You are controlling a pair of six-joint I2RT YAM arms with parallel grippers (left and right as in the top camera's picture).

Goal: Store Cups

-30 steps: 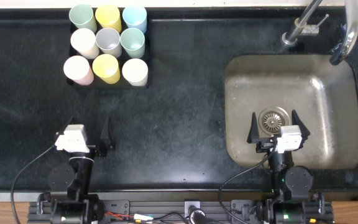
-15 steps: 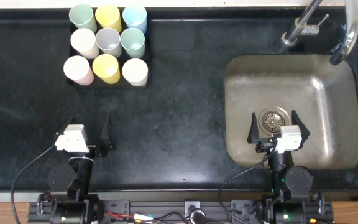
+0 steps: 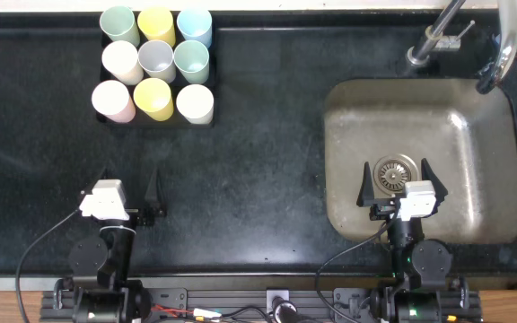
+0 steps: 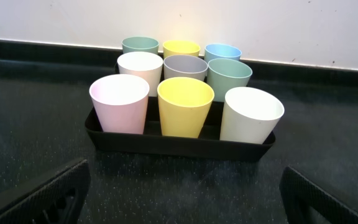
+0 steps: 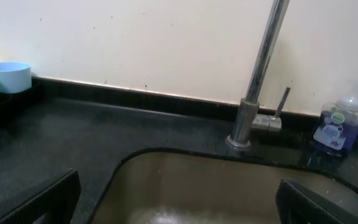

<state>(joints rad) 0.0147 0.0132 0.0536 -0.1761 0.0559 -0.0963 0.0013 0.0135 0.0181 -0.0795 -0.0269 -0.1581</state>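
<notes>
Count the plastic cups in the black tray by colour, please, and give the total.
Pale green plastic cups: 2
Yellow plastic cups: 2
White plastic cups: 2
Light blue plastic cup: 1
Grey plastic cup: 1
Pink plastic cup: 1
Total: 9 cups in the black rectangular tray.

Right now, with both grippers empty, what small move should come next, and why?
Probably the left gripper advances toward the black tray: it is open, empty and faces the nine cups standing there, and the pink cup in the near row looks the easiest first grasp.
</notes>
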